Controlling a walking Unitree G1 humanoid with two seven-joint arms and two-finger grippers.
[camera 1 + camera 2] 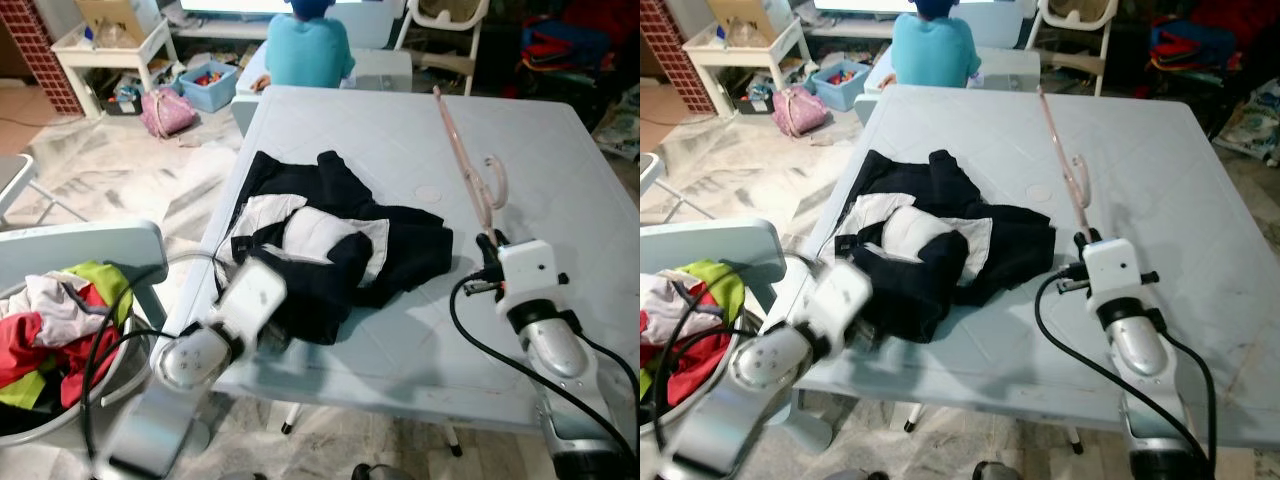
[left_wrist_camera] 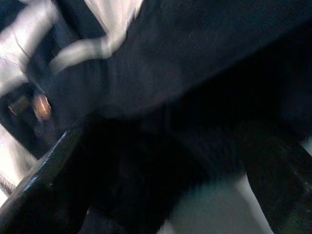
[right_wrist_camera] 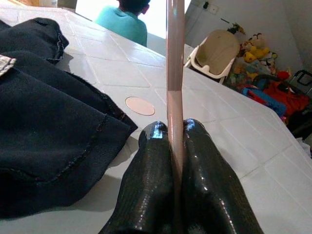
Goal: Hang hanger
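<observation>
A pink hanger [image 1: 462, 160] angles up over the pale blue table [image 1: 560, 160], its hook [image 1: 497, 180] off to the right side. My right gripper [image 1: 489, 242] is shut on the hanger's near end; in the right wrist view both fingers [image 3: 156, 161] press the pink bar [image 3: 175, 58] between them. A black and white pair of trousers lies crumpled on the table's left half. My left gripper [image 2: 161, 195] is at the trousers' near edge, fingers [image 2: 44, 190] wide apart with dark cloth between them.
A person in a teal shirt [image 1: 308, 50] sits at the table's far end. A basket of coloured clothes [image 1: 50, 330] and a grey chair [image 1: 90, 250] stand to my left. A white shelf [image 1: 110, 45] and a high chair [image 1: 445, 20] stand behind.
</observation>
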